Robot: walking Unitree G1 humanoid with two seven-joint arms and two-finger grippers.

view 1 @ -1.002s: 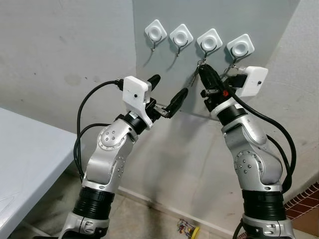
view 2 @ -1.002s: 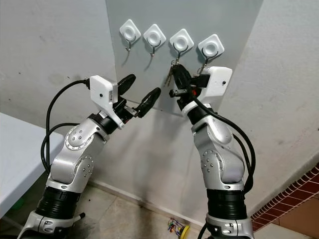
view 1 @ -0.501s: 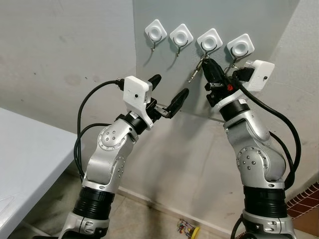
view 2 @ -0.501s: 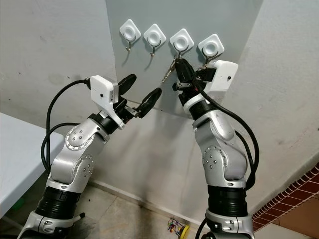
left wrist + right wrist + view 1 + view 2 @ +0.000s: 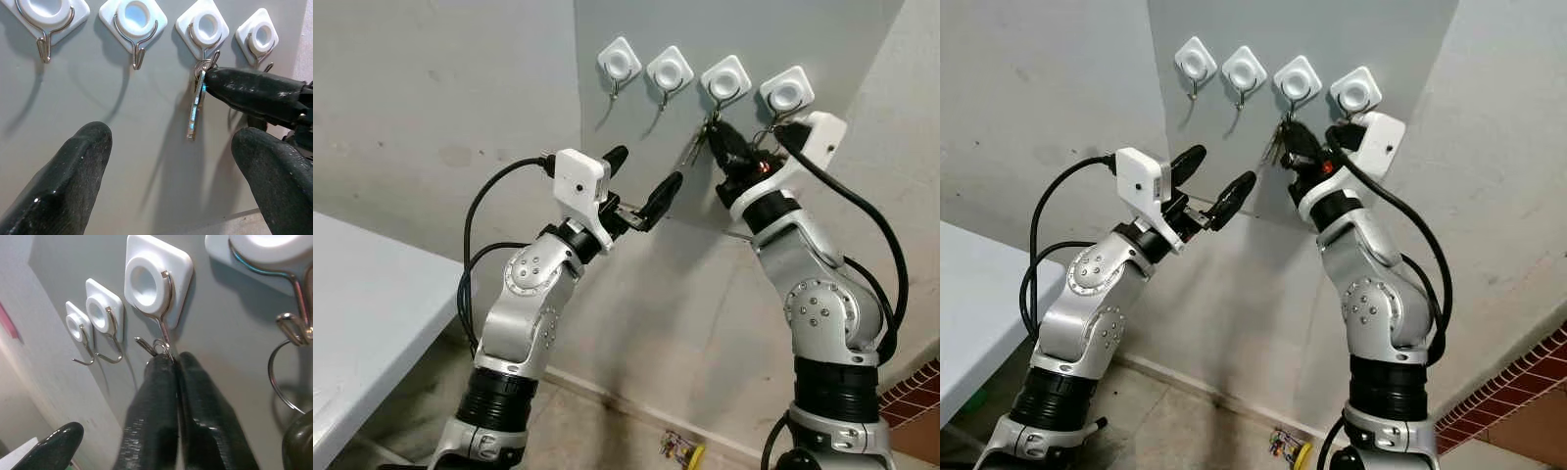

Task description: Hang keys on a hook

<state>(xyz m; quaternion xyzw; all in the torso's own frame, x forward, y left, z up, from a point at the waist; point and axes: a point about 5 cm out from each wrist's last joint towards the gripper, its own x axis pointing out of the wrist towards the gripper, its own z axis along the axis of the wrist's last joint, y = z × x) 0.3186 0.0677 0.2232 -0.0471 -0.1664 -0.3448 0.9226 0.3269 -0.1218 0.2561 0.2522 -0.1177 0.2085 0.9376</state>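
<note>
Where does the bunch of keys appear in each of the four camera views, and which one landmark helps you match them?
Left eye view: keys under the third hook, held by the right gripper.
Right eye view: keys below that hook.
Left wrist view: keys hanging mid-picture.
Right wrist view: key ring at the fingertips.
Shared landmark: the third hook.

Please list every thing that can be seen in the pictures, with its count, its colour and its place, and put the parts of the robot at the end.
hooks: four, white pads with metal wire, in a row on the grey wall panel
keys: one bunch, silver, at the third hook from the left
wire ring: one, metal, on the rightmost hook
table: one, white, at the robot's left
small object: one, multicoloured, on the floor by the wall
left hand: one, black fingers apart, raised below the hooks
right hand: one, black fingers closed on the keys
</note>
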